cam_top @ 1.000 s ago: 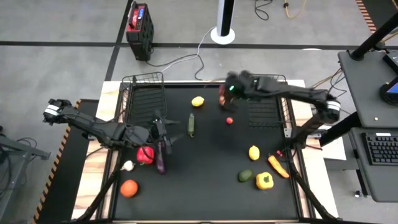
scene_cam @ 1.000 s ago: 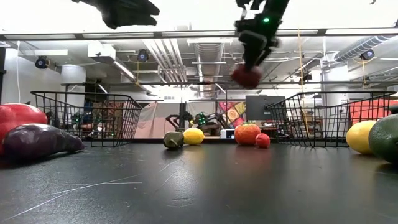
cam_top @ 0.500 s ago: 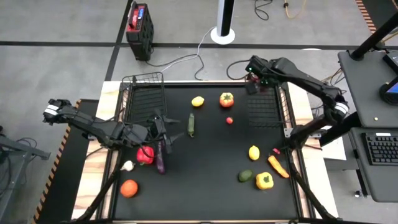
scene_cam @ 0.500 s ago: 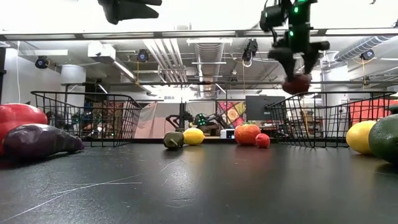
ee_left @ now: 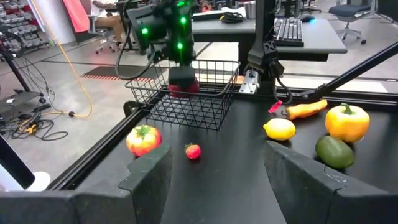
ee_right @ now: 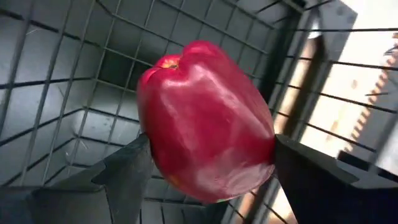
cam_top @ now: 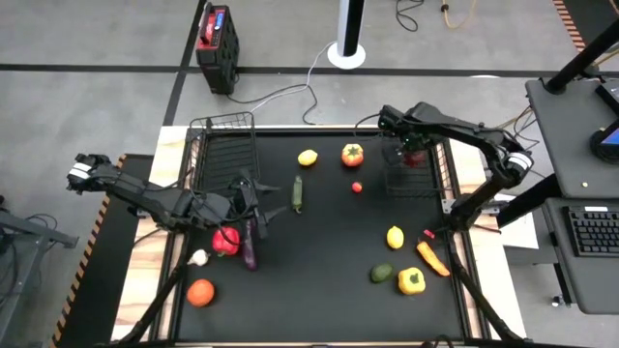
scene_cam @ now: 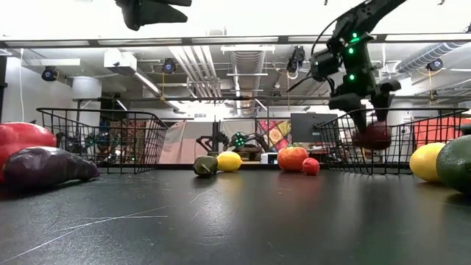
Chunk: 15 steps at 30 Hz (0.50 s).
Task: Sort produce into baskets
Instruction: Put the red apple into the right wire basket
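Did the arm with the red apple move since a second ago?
Yes. The right end effector, shut on the red apple, went from above the red tomato into the right basket.

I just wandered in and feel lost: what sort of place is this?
Probably a robotics lab or workshop. A black table holds toy produce and wire baskets, open ceiling pipes run overhead, and a desk with a keyboard stands beside the table.

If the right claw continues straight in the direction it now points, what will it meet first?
Most likely the mesh floor of the right basket. The right claw points down into it, shut on a red fruit, which would touch first; the remaining depth is unclear.
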Tool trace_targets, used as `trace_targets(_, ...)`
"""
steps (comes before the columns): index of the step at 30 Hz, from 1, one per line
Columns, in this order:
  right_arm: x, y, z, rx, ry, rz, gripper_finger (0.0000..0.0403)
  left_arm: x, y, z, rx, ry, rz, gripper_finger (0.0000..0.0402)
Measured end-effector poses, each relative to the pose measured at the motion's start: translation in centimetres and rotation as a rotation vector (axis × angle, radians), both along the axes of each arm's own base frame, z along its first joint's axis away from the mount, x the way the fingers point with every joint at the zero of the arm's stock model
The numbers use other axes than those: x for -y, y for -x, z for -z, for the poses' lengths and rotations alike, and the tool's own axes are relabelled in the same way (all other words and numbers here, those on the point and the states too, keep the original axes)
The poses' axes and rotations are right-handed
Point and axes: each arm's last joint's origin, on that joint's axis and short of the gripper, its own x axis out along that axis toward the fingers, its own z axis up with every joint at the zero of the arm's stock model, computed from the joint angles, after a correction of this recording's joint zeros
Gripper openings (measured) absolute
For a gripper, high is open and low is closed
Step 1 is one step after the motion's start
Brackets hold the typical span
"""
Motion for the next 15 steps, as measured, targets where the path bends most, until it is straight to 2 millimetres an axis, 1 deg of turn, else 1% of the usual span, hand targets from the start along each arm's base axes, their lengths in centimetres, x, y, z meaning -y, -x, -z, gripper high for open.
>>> trace_targets(4,0.2,0.3,1.3,0.048,-0.039,-0.011,0.0299,0.0,0.0,0.0,0.002,0.008,0.003,0.0233)
trace_targets(7,0.2,0.8,2.1,0.048,-0.055,-0.011,0.0299,0.0,0.0,0.0,0.004,0.014,0.002,0.0233)
trace_targets(11,0.3,1.1,2.5,0.058,-0.06,-0.006,0.0299,0.0,0.0,0.0,0.007,0.021,0.0,0.0233)
trace_targets(15,0.4,1.1,2.4,0.061,-0.055,-0.014,0.0302,0.0,0.0,0.0,0.013,0.028,-0.001,0.0233)
